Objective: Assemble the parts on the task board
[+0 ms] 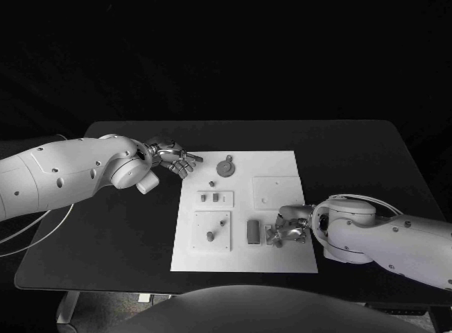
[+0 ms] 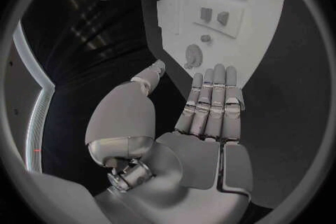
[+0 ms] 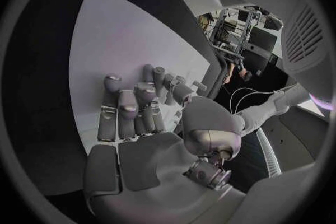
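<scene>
The black surface (image 1: 106,229) carries the white board (image 1: 276,260) at its middle, grey parts (image 1: 252,232) on it. Near the board's front right edge, the right hand (image 1: 289,229) curls its fingers (image 3: 129,103) down; whether they hold anything I cannot tell. At the board's far left corner, the left hand (image 1: 173,157) hangs with fingers (image 2: 213,98) straight, side by side, holding nothing.

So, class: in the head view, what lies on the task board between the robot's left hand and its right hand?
Between the left hand and right hand, the task board carries small grey parts in raised square plates; the head view shows it.
</scene>
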You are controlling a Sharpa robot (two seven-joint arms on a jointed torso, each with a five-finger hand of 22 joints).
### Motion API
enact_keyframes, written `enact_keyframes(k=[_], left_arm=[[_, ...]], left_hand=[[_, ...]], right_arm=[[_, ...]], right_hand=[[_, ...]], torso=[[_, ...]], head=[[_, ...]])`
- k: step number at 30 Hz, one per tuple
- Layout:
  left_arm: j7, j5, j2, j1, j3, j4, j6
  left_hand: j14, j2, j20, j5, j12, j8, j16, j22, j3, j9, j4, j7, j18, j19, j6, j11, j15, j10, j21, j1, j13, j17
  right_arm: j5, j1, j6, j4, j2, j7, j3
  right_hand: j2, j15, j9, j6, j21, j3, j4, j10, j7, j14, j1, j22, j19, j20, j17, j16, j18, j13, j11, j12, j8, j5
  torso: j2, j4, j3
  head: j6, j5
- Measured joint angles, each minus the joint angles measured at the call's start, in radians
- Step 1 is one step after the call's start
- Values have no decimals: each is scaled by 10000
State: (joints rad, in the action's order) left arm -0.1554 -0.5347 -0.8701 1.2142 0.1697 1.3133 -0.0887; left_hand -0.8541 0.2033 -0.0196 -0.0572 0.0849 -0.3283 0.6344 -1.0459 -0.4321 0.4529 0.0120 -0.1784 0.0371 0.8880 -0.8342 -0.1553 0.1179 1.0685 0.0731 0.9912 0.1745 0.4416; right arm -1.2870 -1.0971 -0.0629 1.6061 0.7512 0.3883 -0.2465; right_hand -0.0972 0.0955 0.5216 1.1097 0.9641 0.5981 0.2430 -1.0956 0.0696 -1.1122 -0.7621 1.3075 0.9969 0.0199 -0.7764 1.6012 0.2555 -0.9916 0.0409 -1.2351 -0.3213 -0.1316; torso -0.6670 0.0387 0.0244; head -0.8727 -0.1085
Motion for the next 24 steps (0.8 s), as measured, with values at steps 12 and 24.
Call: enact_keyframes(k=[12, 24], left_arm=[[-32, -55, -3, 0, 3, -9, 23], [-88, -93, 37, 0, 20, -57, 58]], left_hand=[[0, -22, 0, 0, 0, 0, 0, 8, 36, 0, -36, 0, 0, 0, 0, 0, 0, 0, 0, 22, 0, 9], [0, -22, 0, 0, 0, 0, 0, 8, 36, 1, -36, 0, 0, 0, 0, 0, 0, 0, 0, 22, 1, 17]], right_arm=[[1704, 9, 449, -24, 46, 66, -9], [2553, 3, 487, -20, 40, 110, -5]], right_hand=[[82, -11, -23, 0, 0, 233, 13, 1, 0, 9, 220, 0, 0, 0, 1, -37, -5, -9, -1, 12, 3, 1], [79, -28, -21, 0, 0, 239, 6, 1, 0, -7, 253, 0, 0, 0, 2, -37, -11, -13, -2, 12, -1, 3]], torso=[[0, -3, -7], [0, 2, -7]], head=[[0, 2], [0, 4]])
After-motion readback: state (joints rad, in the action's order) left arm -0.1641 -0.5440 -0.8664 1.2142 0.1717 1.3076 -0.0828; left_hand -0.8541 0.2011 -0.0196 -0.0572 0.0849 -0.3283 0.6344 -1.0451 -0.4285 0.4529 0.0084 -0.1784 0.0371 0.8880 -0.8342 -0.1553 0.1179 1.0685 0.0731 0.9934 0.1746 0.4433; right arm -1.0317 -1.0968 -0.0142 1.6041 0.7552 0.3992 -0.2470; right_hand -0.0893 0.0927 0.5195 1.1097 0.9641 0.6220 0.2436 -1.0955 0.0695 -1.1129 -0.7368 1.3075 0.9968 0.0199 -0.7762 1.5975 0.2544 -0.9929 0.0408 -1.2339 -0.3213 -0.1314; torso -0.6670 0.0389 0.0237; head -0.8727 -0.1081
